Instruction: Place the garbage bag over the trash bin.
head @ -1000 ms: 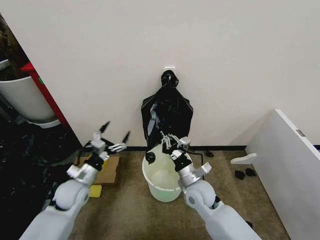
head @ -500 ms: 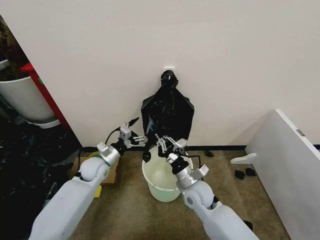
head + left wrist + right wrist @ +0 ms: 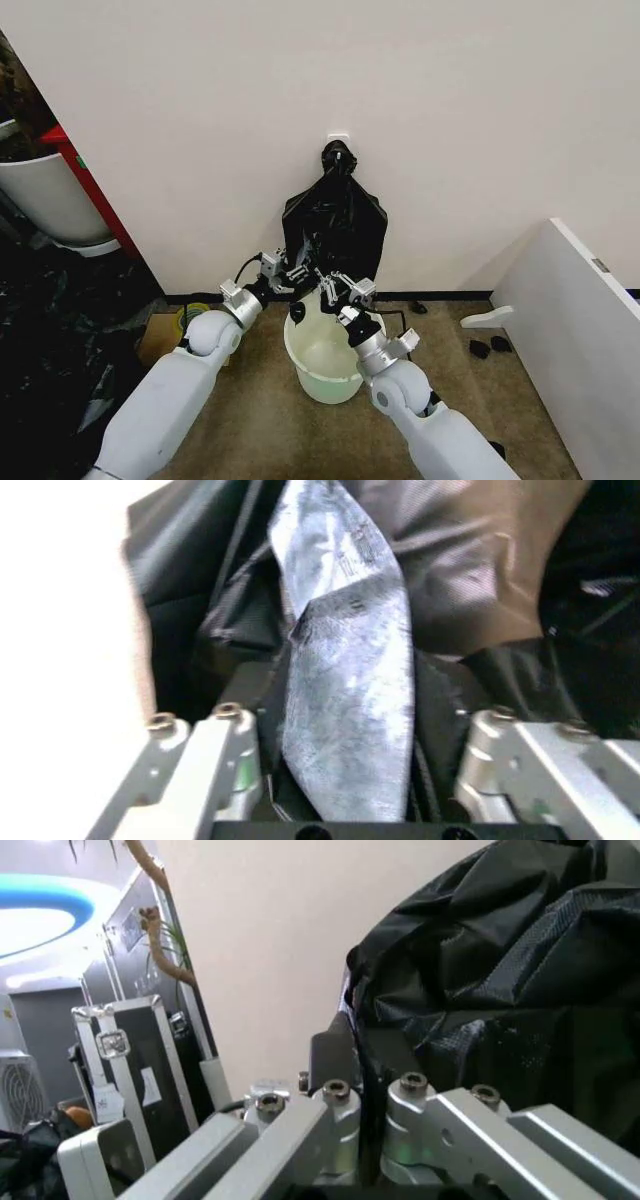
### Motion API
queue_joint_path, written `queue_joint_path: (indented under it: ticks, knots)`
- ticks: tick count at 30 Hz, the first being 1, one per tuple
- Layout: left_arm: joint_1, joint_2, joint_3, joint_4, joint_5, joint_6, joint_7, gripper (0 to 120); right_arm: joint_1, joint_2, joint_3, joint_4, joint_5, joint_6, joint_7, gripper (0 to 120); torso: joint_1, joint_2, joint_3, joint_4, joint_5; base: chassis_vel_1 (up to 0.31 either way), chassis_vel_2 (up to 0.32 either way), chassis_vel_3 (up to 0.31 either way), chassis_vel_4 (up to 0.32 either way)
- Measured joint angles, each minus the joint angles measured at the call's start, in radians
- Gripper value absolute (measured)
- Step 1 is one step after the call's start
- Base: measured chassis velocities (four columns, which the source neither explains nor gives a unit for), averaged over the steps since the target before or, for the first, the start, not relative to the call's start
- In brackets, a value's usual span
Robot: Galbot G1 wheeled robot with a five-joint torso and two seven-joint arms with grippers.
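**Both grippers at the hanging black plastic, above the bin**

The cream wall (image 3: pixel 450 120) takes most of the head view, and a white panel (image 3: pixel 575 320) stands at the right. At the far left there is a grey-white planter pot (image 3: pixel 45 200) beside a red edge.

The fan-shaped bundle of black bags (image 3: pixel 335 225) hangs on the wall from a knot under a small white hook (image 3: pixel 339 137). Its lower edge comes down just behind the trash bin (image 3: pixel 325 375), a round cream-white bucket that stands on the brown floor against the wall, with its mouth open.

The left arm reaches from the lower left to the lower left edge of the bundle. In the left wrist view the left gripper (image 3: pixel 350 780) is about half closed, and a pale grey strip of plastic, probably the garbage bag (image 3: pixel 345 705), runs between its two fingers; I cannot tell if they touch it.

The right gripper (image 3: pixel 338 288) is over the far rim of the bin, just beside the left one. In the right wrist view its fingers (image 3: pixel 300 1117) are nearly together with a thin fold of black plastic (image 3: pixel 365 1087) between them, so it appears to pinch it.

On the floor at the right, small dark objects (image 3: pixel 490 347) lie near the panel.
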Motion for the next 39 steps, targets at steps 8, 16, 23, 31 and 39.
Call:
queue_joint_path:
  ticks: [8,16,23,31,39]
  knots:
    - [0.056,0.005,-0.065,-0.017,-0.022,0.023,0.029,8,-0.002,-0.004,0.001,-0.002,-0.012,0.0,-0.001,0,0.0,0.0,0.0,0.0001,-0.0001,0.0,0.0,0.0,0.0]
    - [0.102,0.001,-0.108,-0.05,-0.025,0.026,0.029,0,-0.003,-0.005,-0.007,-0.003,-0.022,0.001,-0.002,0,0.0,0.0,0.0,-0.0002,-0.0002,0.0,0.0,0.0,0.0]
    - [0.197,0.023,-0.189,-0.194,-0.072,0.014,0.006,0,-0.029,-0.025,-0.024,0.059,-0.006,-0.004,0.07,0,0.0,0.0,0.0,0.0001,-0.0001,0.0,0.0,0.0,0.0]
    - [0.355,0.02,-0.275,-0.448,-0.071,-0.004,-0.234,0,-0.167,-0.096,-0.045,0.329,0.105,-0.096,0.356,0,0.0,0.0,0.0,0.0,0.0,0.0,0.0,0.0,0.0]
    - [0.553,-0.002,-0.349,-0.623,0.086,-0.005,-0.406,0,-0.424,-0.18,-0.023,0.578,0.071,-0.103,0.476,0,0.0,0.0,0.0,0.0001,-0.0003,0.0,0.0,0.0,0.0]
